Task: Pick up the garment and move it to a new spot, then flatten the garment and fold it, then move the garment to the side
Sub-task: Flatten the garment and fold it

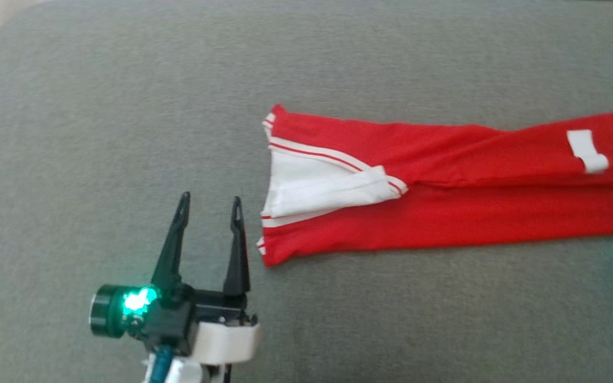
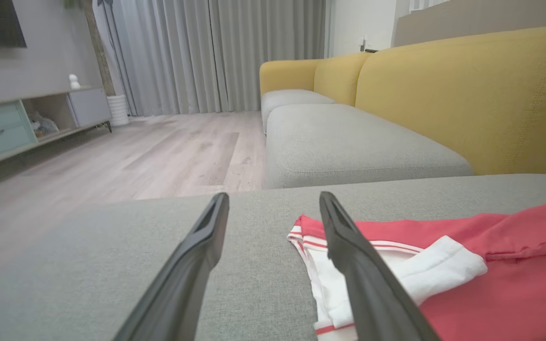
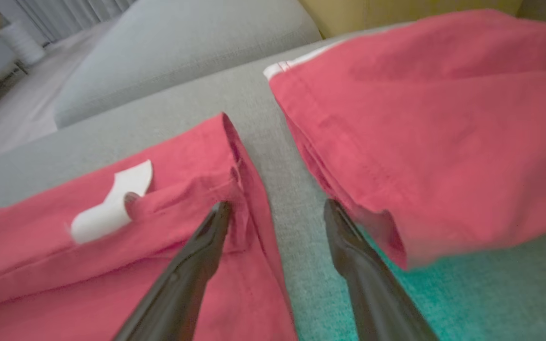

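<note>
The garment (image 1: pixel 445 207), red with white trim and a white label, lies flat and long across the grey cushion (image 1: pixel 125 106). My left gripper (image 1: pixel 209 202) stands open just left of the garment's white-trimmed end (image 2: pixel 330 265), with nothing between its fingers. My right gripper (image 3: pixel 277 206) is open over the garment's labelled end (image 3: pixel 112 237). Its left fingertip (image 3: pixel 218 215) is at the red hem and bare cushion lies between the tips. A second red cloth piece (image 3: pixel 420 142) lies to the right across a grey gap; I cannot tell whether it belongs to the same garment.
A yellow sofa back (image 2: pixel 467 94) rises behind the grey seat cushions (image 2: pixel 349 142). Beyond the cushion's edge is a wooden floor (image 2: pixel 159 151), with a low cabinet (image 2: pixel 17 123) and grey curtains (image 2: pixel 206 52) further off.
</note>
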`<state>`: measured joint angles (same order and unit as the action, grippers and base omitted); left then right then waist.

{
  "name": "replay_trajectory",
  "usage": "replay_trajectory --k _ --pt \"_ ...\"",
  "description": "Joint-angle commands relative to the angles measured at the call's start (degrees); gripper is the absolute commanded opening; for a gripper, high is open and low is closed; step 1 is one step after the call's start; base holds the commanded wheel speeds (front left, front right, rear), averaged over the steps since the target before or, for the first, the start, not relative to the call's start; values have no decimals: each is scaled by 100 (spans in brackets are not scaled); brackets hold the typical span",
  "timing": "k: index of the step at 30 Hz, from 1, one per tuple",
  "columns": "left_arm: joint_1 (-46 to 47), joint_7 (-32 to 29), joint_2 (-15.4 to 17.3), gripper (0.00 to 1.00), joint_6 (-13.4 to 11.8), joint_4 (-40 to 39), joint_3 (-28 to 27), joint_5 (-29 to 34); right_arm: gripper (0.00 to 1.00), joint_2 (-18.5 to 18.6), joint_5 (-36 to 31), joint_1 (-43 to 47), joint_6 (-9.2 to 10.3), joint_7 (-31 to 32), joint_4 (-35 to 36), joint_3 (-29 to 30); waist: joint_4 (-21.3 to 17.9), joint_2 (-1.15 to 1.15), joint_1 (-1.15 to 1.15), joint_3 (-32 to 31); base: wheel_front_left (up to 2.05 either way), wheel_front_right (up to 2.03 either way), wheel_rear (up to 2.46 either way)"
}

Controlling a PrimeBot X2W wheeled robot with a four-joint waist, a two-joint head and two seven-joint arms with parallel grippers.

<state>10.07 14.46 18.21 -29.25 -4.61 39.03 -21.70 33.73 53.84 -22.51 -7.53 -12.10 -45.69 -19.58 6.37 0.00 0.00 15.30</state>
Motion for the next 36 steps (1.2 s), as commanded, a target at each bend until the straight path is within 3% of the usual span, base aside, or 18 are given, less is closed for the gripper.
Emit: replay_trajectory --k 1,5,6,7,8,9,17,28,32,36 --pt "-14 53 -67 100 37 -203 -309 307 100 101 -96 -106 4 152 -133 38 191 0 0 -41 0 0 0" --pt "-263 53 -332 100 127 -208 -460 762 100 -24 -153 -120 4 667 -536 102 348 0 0 -83 0 0 0" --pt "-315 53 -390 100 161 -203 -499 825 95 -49 -147 -109 4 808 -576 92 367 0 0 -91 0 0 0" --pt "-354 53 -439 100 190 -200 -541 895 49 -63 -130 -103 4 902 -600 104 383 0 0 -97 0 0 0" --pt "-354 53 -439 100 190 -200 -541 895 49 -63 -130 -103 4 902 -600 104 383 0 0 -97 0 0 0" --pt "-386 53 -481 100 225 -195 -577 959 0 -76 -110 -86 4 1004 -602 103 395 0 0 -105 0 0 0" --pt "-603 53 -670 100 532 -165 -1027 1258 0 191 -163 -24 4 940 -127 284 141 0 0 -208 0 0 0" --pt "-730 53 -749 100 832 -127 -1391 1473 0 1349 -204 -93 4 1567 1202 1014 -441 0 0 -238 0 0 0" --pt "-727 53 -808 100 931 -87 -1459 1522 0 1185 -123 -84 4 1869 2097 1284 -528 0 0 -229 0 0 0" --pt "-726 53 -884 100 1026 -19 -1514 1542 0 708 -111 136 4 2164 3274 1500 -548 0 0 -200 0 0 0"
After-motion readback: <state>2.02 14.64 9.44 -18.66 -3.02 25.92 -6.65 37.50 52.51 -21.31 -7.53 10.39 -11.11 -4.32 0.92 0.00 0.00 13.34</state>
